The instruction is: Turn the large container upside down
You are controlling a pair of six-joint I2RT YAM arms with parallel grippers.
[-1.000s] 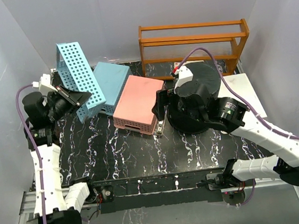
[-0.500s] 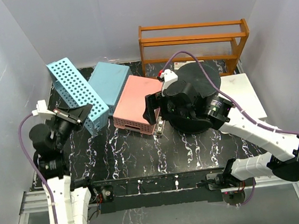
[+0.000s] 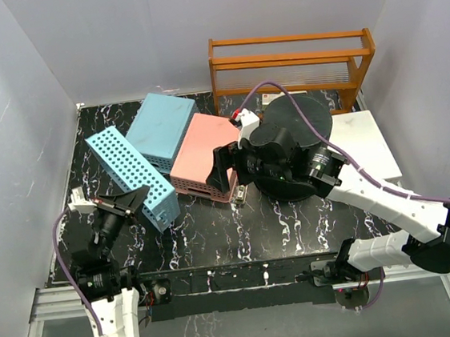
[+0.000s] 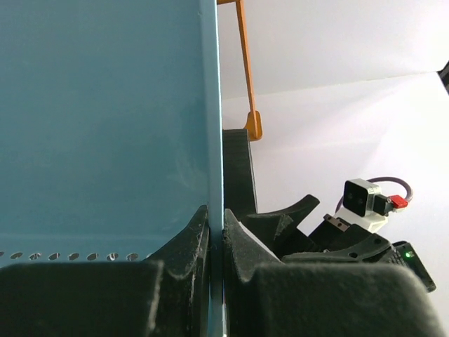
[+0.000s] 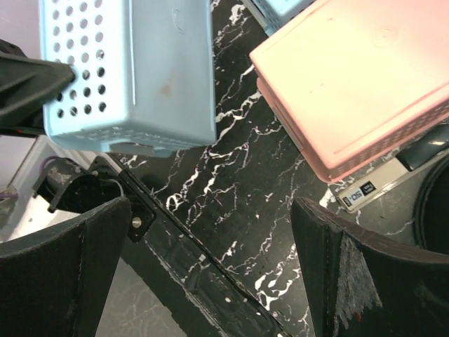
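Toward the right rear of the tabletop (image 3: 216, 234), a black object (image 3: 304, 116) is partly hidden under the right arm's wrist and purple cable. The right wrist view catches only a curved black sliver of it at the frame's edge. What shows is matte black plastic, round, with a flat disc face uppermost and a wider dark edge spreading below it onto the white-veined black marble. It stands just right of the smooth pink basket (image 3: 204, 159) and in front of the slatted wooden rack (image 3: 290, 61). The right end effector (image 5: 210, 225) hangs over the marble beside the pink basket's near corner, its fingers spread wide with nothing between them. The left end effector (image 4: 216, 242) is pinched tight on a thin wall of the large container, the perforated blue basket (image 3: 129, 178), which is tilted at the left. That basket's plain blue face fills most of the left wrist view and blocks what lies beyond it.
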